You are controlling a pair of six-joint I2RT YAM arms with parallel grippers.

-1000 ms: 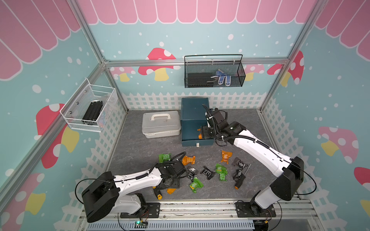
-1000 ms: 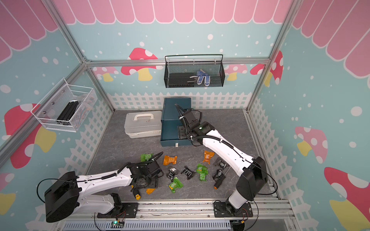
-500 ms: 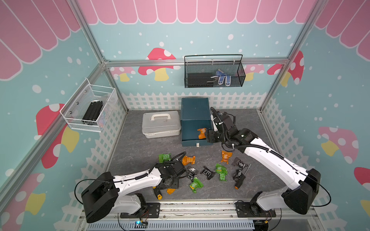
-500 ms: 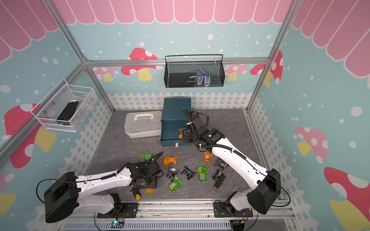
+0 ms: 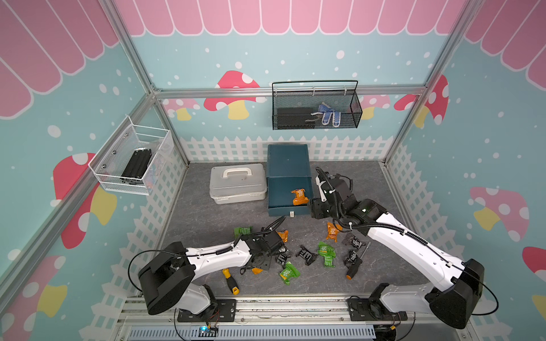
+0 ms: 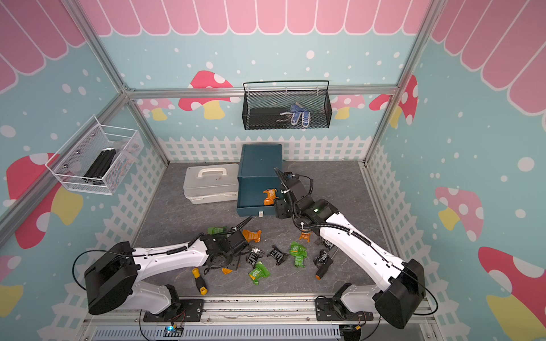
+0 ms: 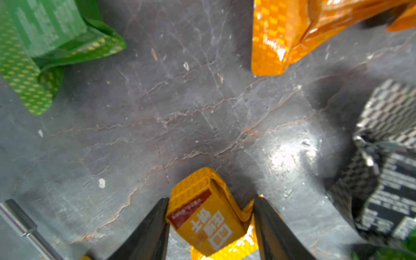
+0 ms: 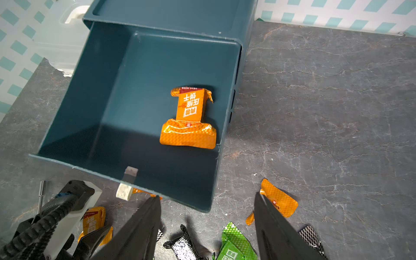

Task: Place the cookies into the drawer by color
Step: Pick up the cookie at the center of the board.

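The drawer (image 8: 144, 90) looked like smooth, matt teal plastic; the orange cookie (image 8: 189, 119) inside it wore glossy, crinkled foil with a fine checked sheen; cookies (image 5: 325, 254) in front of the drawer shone likewise; the tabletop (image 8: 326, 101) under the drawer was grey, stone-veined, faintly glossy; the case (image 5: 236, 186) beside the drawer seemed smooth pale plastic.

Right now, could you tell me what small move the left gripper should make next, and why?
Probably squeeze the left gripper shut on the orange cookie: its fingers flank it on the table, though a firm pinch is unclear. A second orange cookie lies in the open drawer, showing where orange goes.
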